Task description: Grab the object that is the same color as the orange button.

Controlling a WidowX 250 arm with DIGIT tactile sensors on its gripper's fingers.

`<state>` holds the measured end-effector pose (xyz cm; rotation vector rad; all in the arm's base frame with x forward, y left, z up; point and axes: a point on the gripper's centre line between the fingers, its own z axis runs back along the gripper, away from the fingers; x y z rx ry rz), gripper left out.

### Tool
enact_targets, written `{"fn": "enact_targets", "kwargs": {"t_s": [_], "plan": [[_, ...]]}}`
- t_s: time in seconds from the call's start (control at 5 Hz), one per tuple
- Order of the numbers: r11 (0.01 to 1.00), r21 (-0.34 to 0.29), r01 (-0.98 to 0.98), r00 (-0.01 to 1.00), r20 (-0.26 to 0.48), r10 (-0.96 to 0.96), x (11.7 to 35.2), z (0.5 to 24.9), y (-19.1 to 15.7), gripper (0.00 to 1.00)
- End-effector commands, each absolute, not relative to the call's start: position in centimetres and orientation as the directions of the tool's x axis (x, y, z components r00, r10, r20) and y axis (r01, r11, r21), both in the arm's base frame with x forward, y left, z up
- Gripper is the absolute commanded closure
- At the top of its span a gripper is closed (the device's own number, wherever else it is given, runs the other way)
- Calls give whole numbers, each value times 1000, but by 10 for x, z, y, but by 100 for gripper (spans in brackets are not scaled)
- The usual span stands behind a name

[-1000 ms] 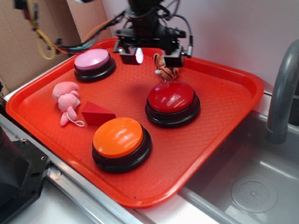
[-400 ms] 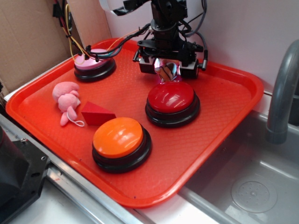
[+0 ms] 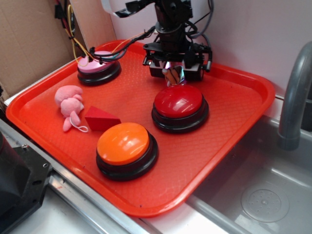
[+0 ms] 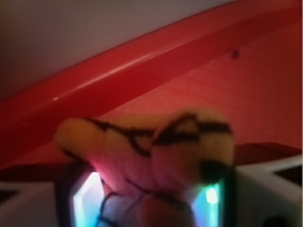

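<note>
Upper centre of the exterior frame: gripper [image 3: 173,74] sits low over the far part of the red tray [image 3: 234,105], fingers clamped on the tiger [image 3: 171,75]. Only a small striped orange patch of the toy shows between the black finger blocks, just above the far edge of the red button [image 3: 180,107]. Whether the tiger touches the tray or hangs clear of it, cannot tell from this view.

Wrist view: tiger [image 4: 156,151] fills the lower middle of the frame, blurred, orange-yellow with black stripes, washed pink by the gripper lights. White finger pads [image 4: 87,203] glow on either side of it at lower left and lower right. Tray rim [image 4: 142,56] runs diagonally across the upper frame, pale wall behind it.

Rest of the tray, exterior view:
- orange button [image 3: 126,148] at lower centre-left, nearest the camera, well apart from the gripper
- red wedge [image 3: 101,118] just left of and above it
- pink plush [image 3: 69,104] at left, touching or nearly touching the wedge
- pink button [image 3: 99,67] at upper left, cables draped over it

Sink [image 3: 263,195] at lower right, grey faucet [image 3: 295,97] at right edge. Cardboard [image 3: 29,44] fills the upper left.
</note>
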<state>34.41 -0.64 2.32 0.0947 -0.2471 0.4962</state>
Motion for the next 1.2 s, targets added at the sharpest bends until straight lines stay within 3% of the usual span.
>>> {"fn": "enact_targets", "kwargs": {"t_s": [0.0,0.4,0.6,0.8,1.0], "plan": [[953,50,-299,928,249,278,319,110,8,100],[999,13,-53,985,165,50,259,170,14,100],[1000,-26,10,986,164,-6,231,182,17,100],[996,-86,-3,982,188,19,223,182,21,100],[989,-103,-109,976,177,126,231,181,33,100]]}}
